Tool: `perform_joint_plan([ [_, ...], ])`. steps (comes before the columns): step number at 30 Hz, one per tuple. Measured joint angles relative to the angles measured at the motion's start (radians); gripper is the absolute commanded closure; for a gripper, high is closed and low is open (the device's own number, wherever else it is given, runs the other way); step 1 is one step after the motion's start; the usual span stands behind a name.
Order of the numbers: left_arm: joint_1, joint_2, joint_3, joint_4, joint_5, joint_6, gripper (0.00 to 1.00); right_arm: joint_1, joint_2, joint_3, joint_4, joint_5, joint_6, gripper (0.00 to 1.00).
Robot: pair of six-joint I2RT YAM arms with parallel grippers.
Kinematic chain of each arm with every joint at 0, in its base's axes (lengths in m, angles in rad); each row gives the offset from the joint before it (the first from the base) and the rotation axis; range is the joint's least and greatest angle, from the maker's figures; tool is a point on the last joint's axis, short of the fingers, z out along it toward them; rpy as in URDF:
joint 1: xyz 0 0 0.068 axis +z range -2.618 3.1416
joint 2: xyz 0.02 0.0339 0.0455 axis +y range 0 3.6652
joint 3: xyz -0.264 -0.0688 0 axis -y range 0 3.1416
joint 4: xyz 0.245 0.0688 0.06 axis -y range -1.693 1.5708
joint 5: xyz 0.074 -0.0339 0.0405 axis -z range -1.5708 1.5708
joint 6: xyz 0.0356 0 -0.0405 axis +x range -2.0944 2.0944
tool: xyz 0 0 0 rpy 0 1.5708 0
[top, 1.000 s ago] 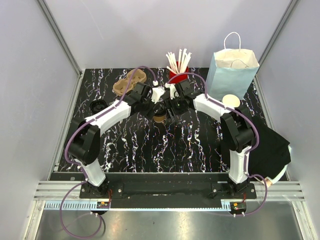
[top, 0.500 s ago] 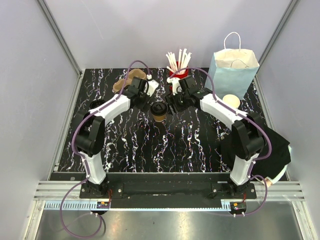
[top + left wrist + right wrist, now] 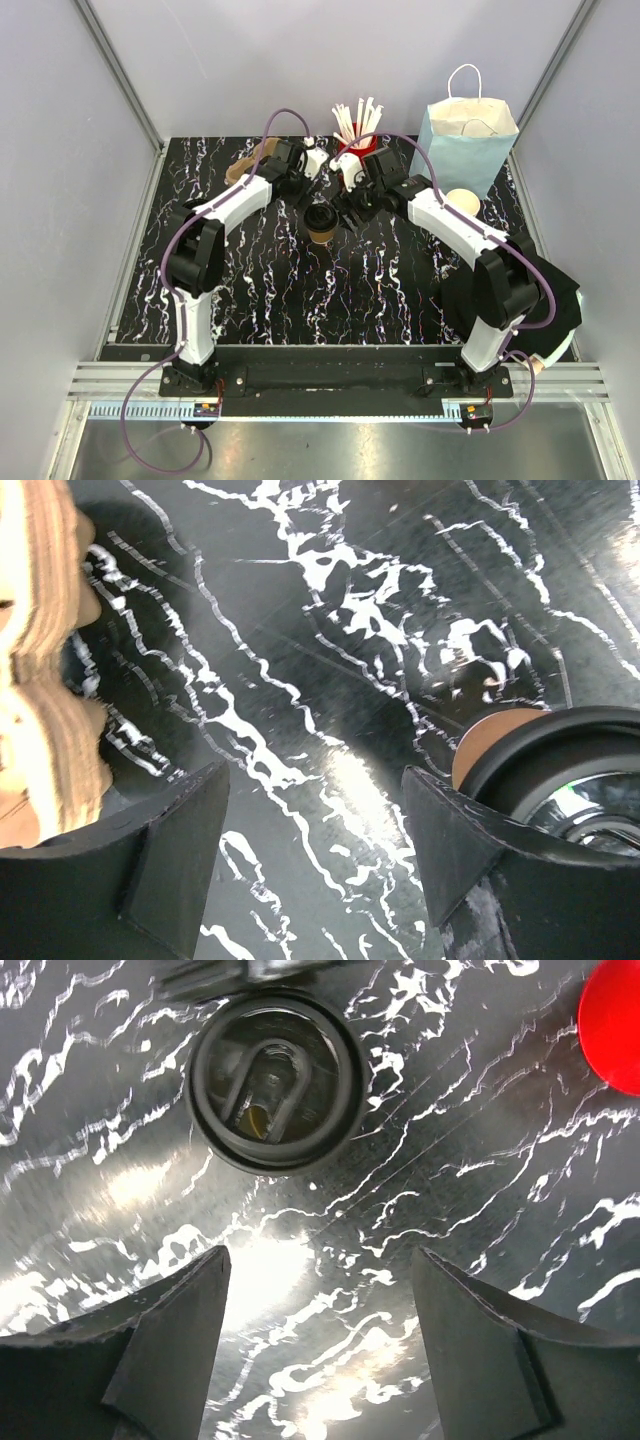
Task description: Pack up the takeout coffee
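The takeout coffee (image 3: pixel 320 223) is a tan paper cup with a black lid, standing upright on the black marbled table. In the right wrist view its lid (image 3: pixel 275 1080) lies ahead of my right gripper (image 3: pixel 315 1350), which is open and empty. From above, my right gripper (image 3: pixel 349 211) hovers just right of the cup. My left gripper (image 3: pixel 301 190) is behind and to the left of it, also open and empty. In the left wrist view the cup (image 3: pixel 560 765) sits beyond the right finger of my left gripper (image 3: pixel 315 860). The pale blue paper bag (image 3: pixel 465 148) stands open at the back right.
A red cup of white sticks (image 3: pixel 357 135) stands behind the grippers. A tan cup carrier (image 3: pixel 248 168) lies at the back left, near my left gripper. Spare black lids (image 3: pixel 197 211) sit at the left. A stack of cups (image 3: pixel 462 201) and a black cloth (image 3: pixel 540 300) are at the right.
Both grippers have drawn back from the lidded cup, which now stands free. The right jaws have opened wider. The left arm has reached farther back toward the carrier.
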Motion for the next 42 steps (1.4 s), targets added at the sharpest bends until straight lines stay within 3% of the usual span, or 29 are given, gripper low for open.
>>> perform_joint_plan([
  [13,0.012,0.033,0.063,-0.038,0.164,-0.027,0.20,0.002,0.008,0.089,-0.121,-0.229,-0.365,0.26],
  [23,0.140,0.019,0.060,-0.095,0.275,-0.058,0.20,0.032,0.113,0.174,-0.231,-0.280,-0.542,0.26],
  [28,0.183,-0.103,-0.003,-0.142,0.342,-0.048,0.18,0.039,0.154,0.182,-0.276,-0.278,-0.612,0.27],
  [35,0.212,-0.301,-0.068,-0.173,0.425,-0.020,0.08,0.043,0.187,0.212,-0.296,-0.277,-0.673,0.27],
  [42,0.299,-0.366,-0.140,-0.193,0.483,-0.014,0.01,0.047,0.209,0.237,-0.304,-0.277,-0.706,0.28],
])
